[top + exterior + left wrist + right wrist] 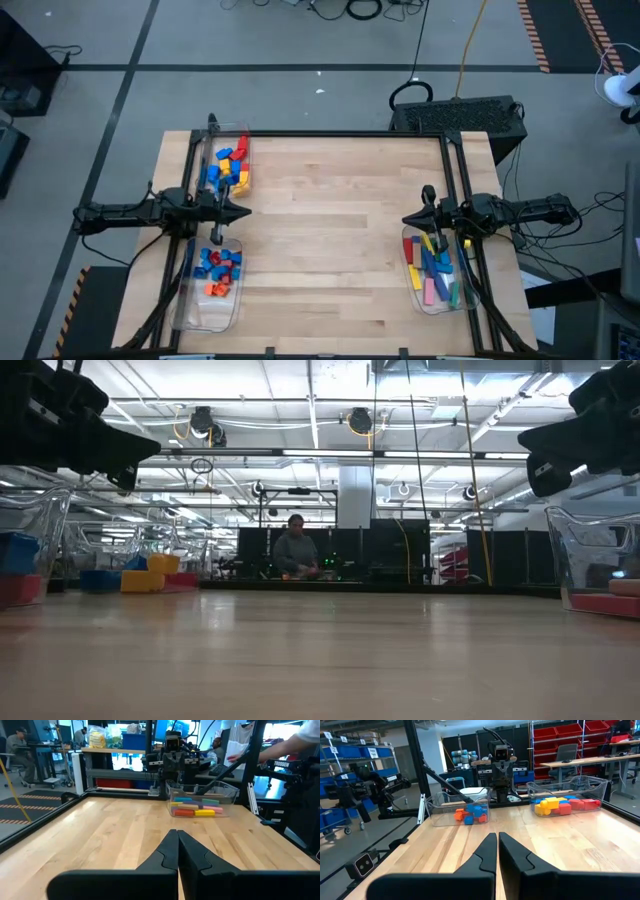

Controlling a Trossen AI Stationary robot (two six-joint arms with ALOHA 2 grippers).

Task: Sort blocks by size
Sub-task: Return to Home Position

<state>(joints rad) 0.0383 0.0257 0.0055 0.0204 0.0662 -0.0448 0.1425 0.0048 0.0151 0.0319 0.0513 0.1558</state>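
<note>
Now both jaws are pressing together, holding nothing.
Long blocks (437, 268) are lying just beside the right jaws; smaller blocks (220, 266) are flanking the left jaws.

Pale planked wooden table top (330, 230): smooth, low satin sheen, grain visible.
Clear plastic bins (597, 787): glossy, see-through, glare on rims.
Small coloured plastic blocks (555, 805): smooth, hard, slight shine.
Black frame rails (340, 134) around table: metal-looking, matt.
Left gripper (177, 834), right gripper (497, 836): matt black, plastic-looking, smooth moulded edges.
</note>
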